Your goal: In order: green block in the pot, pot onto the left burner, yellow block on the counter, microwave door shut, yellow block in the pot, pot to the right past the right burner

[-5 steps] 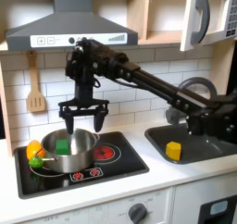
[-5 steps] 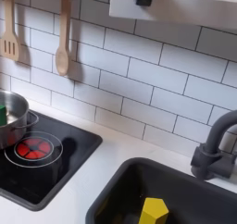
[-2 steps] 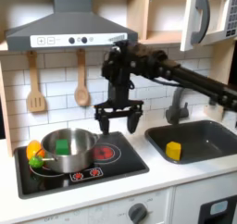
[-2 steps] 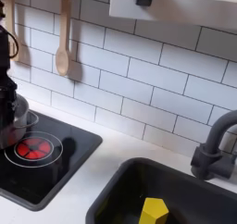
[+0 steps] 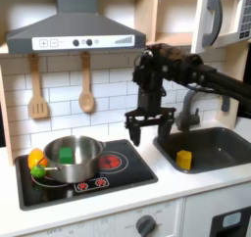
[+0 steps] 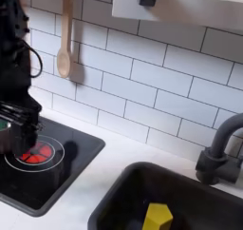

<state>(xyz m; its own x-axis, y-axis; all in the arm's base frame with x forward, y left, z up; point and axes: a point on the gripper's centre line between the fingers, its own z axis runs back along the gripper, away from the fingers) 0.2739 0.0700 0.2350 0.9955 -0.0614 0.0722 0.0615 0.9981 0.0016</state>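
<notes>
The steel pot (image 5: 73,159) sits on the stove's left burner in the first exterior view, and the green block (image 5: 66,155) lies inside it. My gripper (image 5: 147,133) hangs open and empty above the right edge of the stove, between the pot and the sink (image 5: 218,151). In the second exterior view the gripper (image 6: 21,129) hovers over the red burner ring (image 6: 33,154). The yellow block (image 5: 183,160) rests in the sink's near left corner, and the second exterior view has the same yellow block (image 6: 157,216) on the sink (image 6: 195,198) floor. The microwave door (image 5: 220,17) stands ajar at the upper right.
A rounded yellow-green-orange toy (image 5: 36,163) lies beside the pot on the cooktop. Wooden utensils (image 5: 86,90) hang on the tiled wall. The dark faucet (image 6: 221,150) arches behind the sink. White counter (image 5: 167,182) runs along the front. A range hood (image 5: 69,30) overhangs the stove.
My gripper has travelled from above the pot to the first exterior view's right, past the right burner toward the sink, staying open. The pot and both blocks have not moved.
</notes>
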